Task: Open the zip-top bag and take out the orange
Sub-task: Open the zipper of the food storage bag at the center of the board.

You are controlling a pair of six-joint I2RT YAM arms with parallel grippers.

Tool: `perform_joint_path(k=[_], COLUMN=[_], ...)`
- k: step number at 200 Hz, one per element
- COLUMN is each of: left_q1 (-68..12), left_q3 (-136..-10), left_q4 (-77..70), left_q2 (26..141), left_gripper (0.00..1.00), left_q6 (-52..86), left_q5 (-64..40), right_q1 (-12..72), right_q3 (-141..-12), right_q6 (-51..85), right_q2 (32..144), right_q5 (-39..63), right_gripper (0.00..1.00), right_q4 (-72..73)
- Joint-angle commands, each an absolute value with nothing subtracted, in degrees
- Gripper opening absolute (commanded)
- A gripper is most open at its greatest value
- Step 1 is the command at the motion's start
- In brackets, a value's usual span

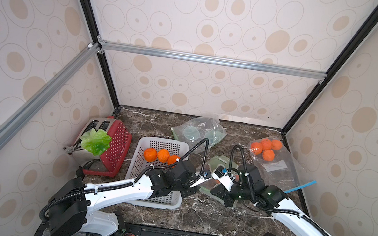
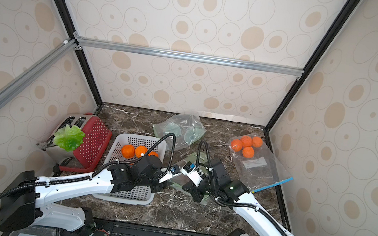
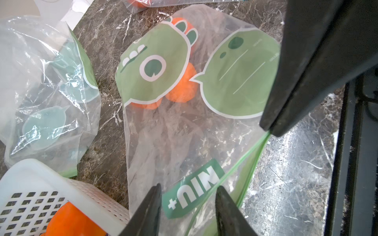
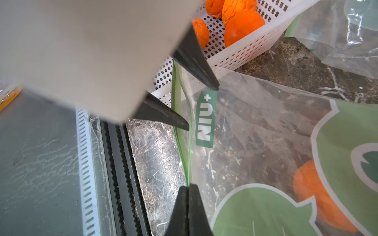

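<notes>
A clear zip-top bag (image 3: 184, 139) with a green dinosaur print has its mouth held up off the marble top between my two grippers; in a top view only part of the bag (image 1: 218, 161) shows. An orange (image 3: 184, 85) sits inside it, behind the print. My right gripper (image 4: 189, 187) is shut on the green zip strip (image 4: 180, 143) at the bag's mouth. My left gripper (image 3: 189, 187) is open, its fingers standing either side of the same edge by the "NIU+" label (image 3: 194, 192). The strip bulges slightly apart between the two grippers.
A white perforated basket (image 1: 143, 147) with at least four oranges (image 1: 150, 154) stands left of the bag, under my left arm. A toaster (image 1: 95, 127), a red strainer (image 1: 117, 148) and lettuce (image 1: 95, 141) sit far left. A crumpled empty bag (image 1: 196, 130) lies behind, and another bag of oranges (image 1: 275, 162) at back right.
</notes>
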State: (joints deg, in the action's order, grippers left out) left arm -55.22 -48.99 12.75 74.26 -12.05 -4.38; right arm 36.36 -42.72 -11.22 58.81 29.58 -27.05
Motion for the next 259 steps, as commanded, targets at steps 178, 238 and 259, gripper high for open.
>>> perform_joint_path(k=[178, 238, 259], left_q1=[-54.9, -54.9, -54.9], left_q3=[-46.1, -44.9, -45.6], left_q4=[3.5, 2.3, 2.5], left_q2=[68.5, 66.6, 64.6], left_gripper=[0.0, 0.29, 0.48], left_q6=[-15.5, -13.2, -10.5], left_q5=[-6.8, -3.6, -4.0], right_q1=[36.8, 36.8, 36.8], right_q3=[-46.9, -47.5, -45.8], right_q6=[-7.9, -8.6, -7.1], right_q2=[60.9, 58.9, 57.1], right_q5=[25.9, 23.9, 21.7], right_gripper=[0.3, 0.0, 0.0], right_q4=[-26.5, -24.9, -21.1])
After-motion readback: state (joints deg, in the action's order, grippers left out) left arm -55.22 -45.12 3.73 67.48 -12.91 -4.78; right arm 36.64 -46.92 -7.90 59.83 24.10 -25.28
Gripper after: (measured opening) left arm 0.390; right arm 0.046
